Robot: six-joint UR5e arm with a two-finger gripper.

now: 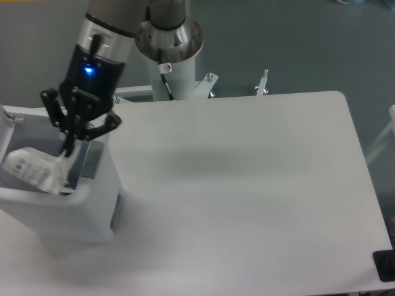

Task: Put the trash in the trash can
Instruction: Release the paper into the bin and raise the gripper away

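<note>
My gripper (66, 150) hangs over the open top of the white trash can (92, 213) at the left edge of the table. Its fingers are shut on a crumpled white piece of trash (34, 169), which dangles below them inside the can's mouth, just above the near rim. The crumpled piece and the gripper hide only part of the inside of the can, so some other things in it still show.
The can's grey side panel (94, 159) faces right, toward the white table (247, 197). The arm's white mounting post (170, 55) stands behind the table's far edge. A dark object (384, 265) sits at the table's lower right corner.
</note>
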